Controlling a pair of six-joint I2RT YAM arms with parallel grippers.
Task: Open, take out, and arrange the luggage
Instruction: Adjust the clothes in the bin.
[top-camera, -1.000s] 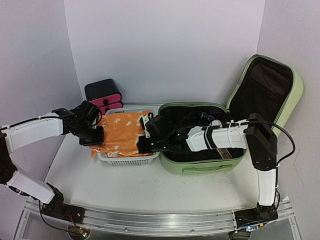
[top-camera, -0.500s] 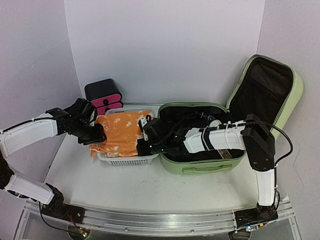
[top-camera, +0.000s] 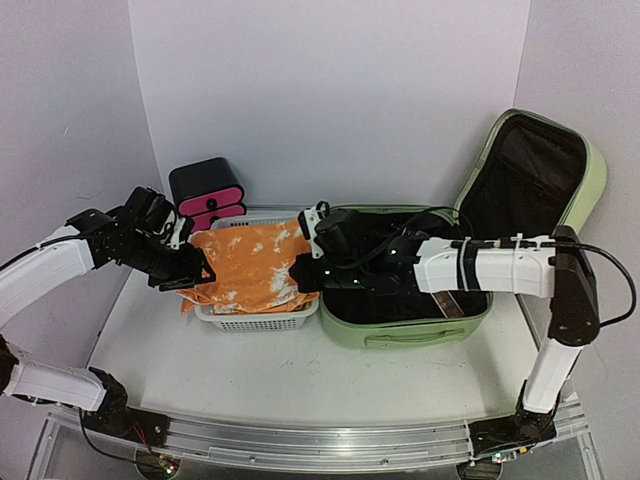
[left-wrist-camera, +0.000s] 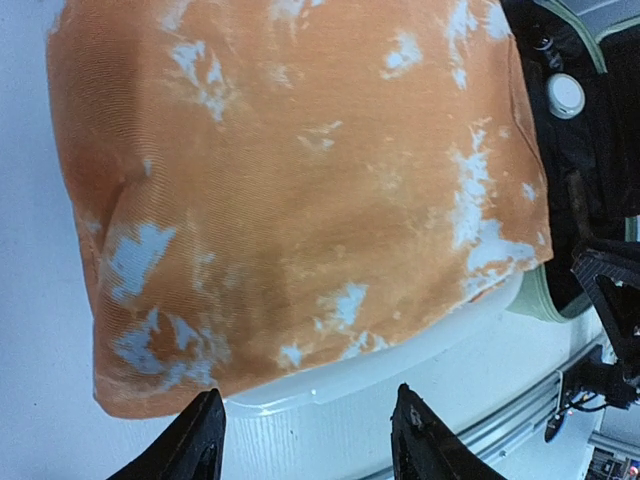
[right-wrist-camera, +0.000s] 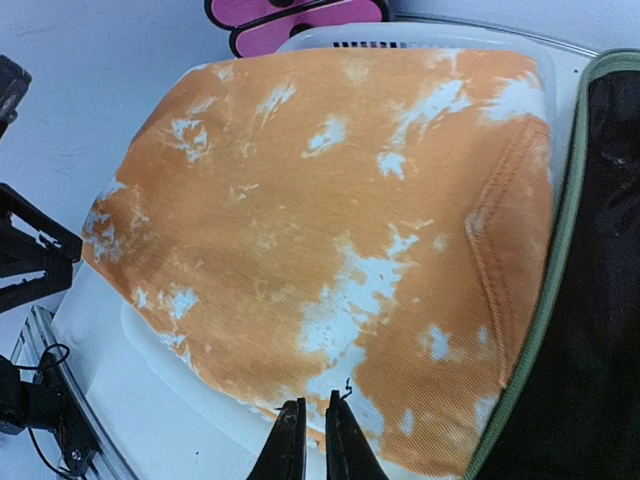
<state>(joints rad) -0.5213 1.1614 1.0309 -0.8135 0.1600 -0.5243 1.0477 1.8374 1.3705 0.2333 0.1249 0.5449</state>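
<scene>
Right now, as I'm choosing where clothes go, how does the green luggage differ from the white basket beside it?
The luggage is light green and solid-walled; the basket is white and perforated. The luggage dwarfs the basket. The luggage has a lid standing open, showing black lining; the basket has no lid and an orange cloth drapes over it. Both sit side by side on the table.

No lettering, label, brand or number was readable on the luggage (top-camera: 420, 335), orange cloth (top-camera: 245, 268), basket (top-camera: 255, 321) or drawer box (top-camera: 205, 183).
</scene>
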